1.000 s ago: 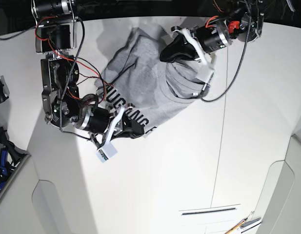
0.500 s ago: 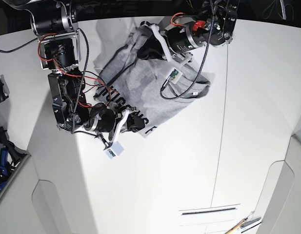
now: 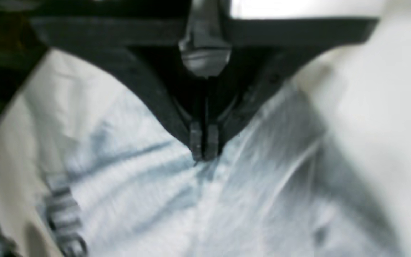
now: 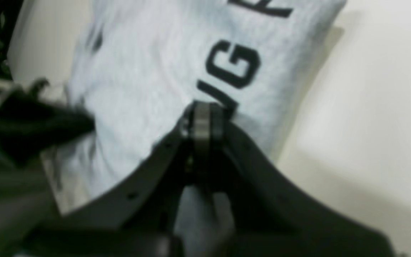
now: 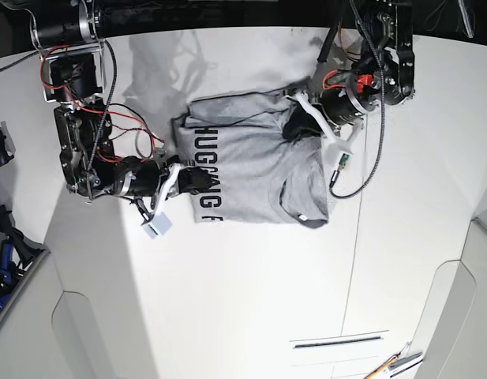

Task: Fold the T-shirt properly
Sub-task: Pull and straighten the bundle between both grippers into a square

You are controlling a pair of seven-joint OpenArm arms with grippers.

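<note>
The heather-grey T-shirt (image 5: 251, 170) lies on the white table, partly folded, with its black lettering (image 5: 202, 178) along its left side and its collar (image 5: 302, 193) at the lower right. My left gripper (image 5: 294, 125) is at the shirt's upper right part; in the left wrist view it (image 3: 203, 151) is shut, pinching grey cloth (image 3: 198, 200) with creases running from the tips. My right gripper (image 5: 194, 178) is at the lettered left edge; in the right wrist view it (image 4: 202, 112) is shut on the shirt (image 4: 148, 71) beside the letters (image 4: 234, 67).
A table seam (image 5: 360, 253) runs down the right half. Pens (image 5: 393, 365) lie at the bottom right edge. Dark gear (image 5: 0, 237) sits off the table's left edge. A small white module (image 5: 155, 227) hangs from the right arm, and a green board (image 5: 340, 162) from the left.
Both grippers have carried the shirt from a slanted, bunched heap into a squarer, flatter lay. The left gripper swung right and down; the right gripper shifted up and left.
</note>
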